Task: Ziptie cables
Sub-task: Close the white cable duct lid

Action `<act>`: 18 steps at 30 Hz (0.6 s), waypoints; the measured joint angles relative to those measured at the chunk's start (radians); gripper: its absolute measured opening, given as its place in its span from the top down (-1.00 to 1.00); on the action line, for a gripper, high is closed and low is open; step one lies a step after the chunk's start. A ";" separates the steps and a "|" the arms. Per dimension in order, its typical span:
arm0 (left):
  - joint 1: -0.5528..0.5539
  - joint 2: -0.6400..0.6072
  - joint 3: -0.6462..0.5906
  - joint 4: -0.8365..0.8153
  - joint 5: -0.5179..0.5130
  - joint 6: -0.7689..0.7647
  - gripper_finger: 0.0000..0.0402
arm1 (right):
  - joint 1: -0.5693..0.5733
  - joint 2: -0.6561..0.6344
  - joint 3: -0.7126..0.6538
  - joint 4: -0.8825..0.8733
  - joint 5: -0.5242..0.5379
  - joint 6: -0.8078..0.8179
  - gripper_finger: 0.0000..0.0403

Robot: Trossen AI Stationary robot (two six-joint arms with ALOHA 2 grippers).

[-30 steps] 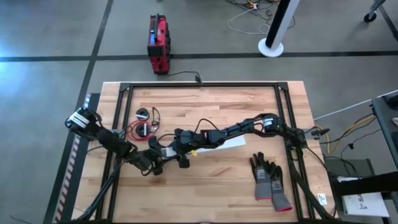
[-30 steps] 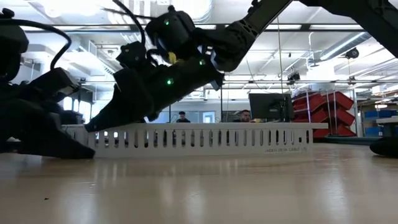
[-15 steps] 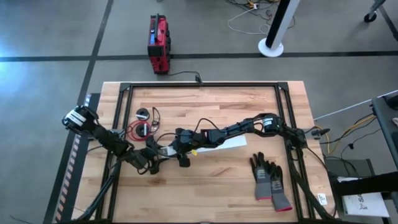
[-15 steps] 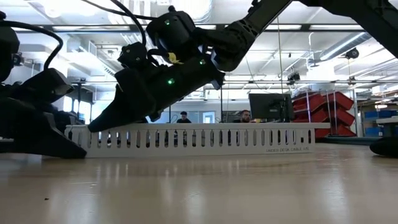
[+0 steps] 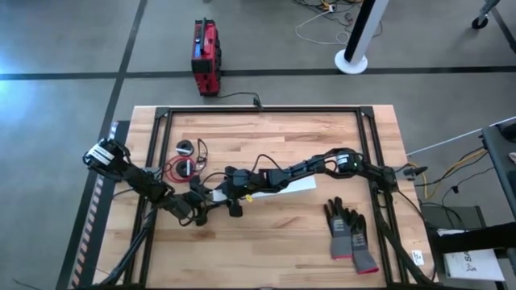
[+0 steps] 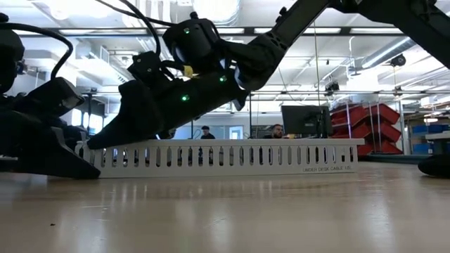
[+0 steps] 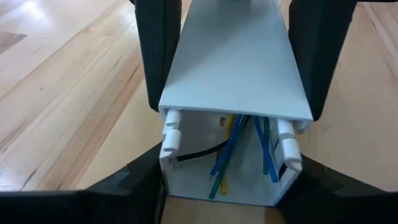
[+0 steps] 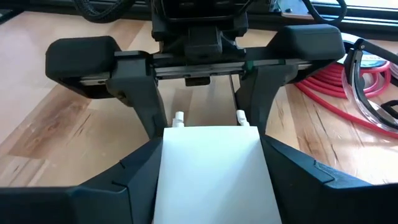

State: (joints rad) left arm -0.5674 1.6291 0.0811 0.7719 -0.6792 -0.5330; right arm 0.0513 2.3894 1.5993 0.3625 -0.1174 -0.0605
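A long white slotted duct (image 5: 300, 184) lies on the table, and both grippers meet at its left end. My left gripper (image 5: 201, 201) comes from the left and is shut on that end. My right gripper (image 5: 221, 192) faces it, shut across the duct just beside it. Thin blue, yellow, green and black wires (image 7: 233, 146) lie inside the duct's open end. The cables, a red and black coil (image 5: 181, 167) with thin black loops (image 5: 201, 150), rest flat on the table behind my left gripper, and no gripper touches them. My left gripper pinches the duct's open left end (image 7: 180, 186) between its two fingers, one on each side wall. The fingers lie nearly level, coming from the table's left, along the duct. The duct's underside rests on the table. My right gripper pinches the duct's two side walls (image 8: 163, 162) a short way in from the same end. Its fingers (image 6: 105, 137) slant down from the table's right, along the duct and over its lid. The duct stays on the table.
A pair of grey and black gloves (image 5: 348, 234) lies near the front right. A small black spool (image 5: 185, 147) sits behind the coil. A black metal frame (image 5: 258, 110) borders the tabletop. A red box (image 5: 205, 56) stands on the floor beyond the far edge.
My right gripper has slid a little along the duct toward my left gripper and tipped lower over the lid. The duct stays on the table.
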 joint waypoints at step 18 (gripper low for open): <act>0.000 0.000 0.001 0.000 0.004 -0.008 -0.06 | -0.012 0.020 0.056 -0.013 -0.016 -0.005 -0.13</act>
State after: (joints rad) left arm -0.5671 1.6287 0.0821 0.7715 -0.6754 -0.5407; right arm 0.0395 2.4091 1.6554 0.3497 -0.1333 -0.0659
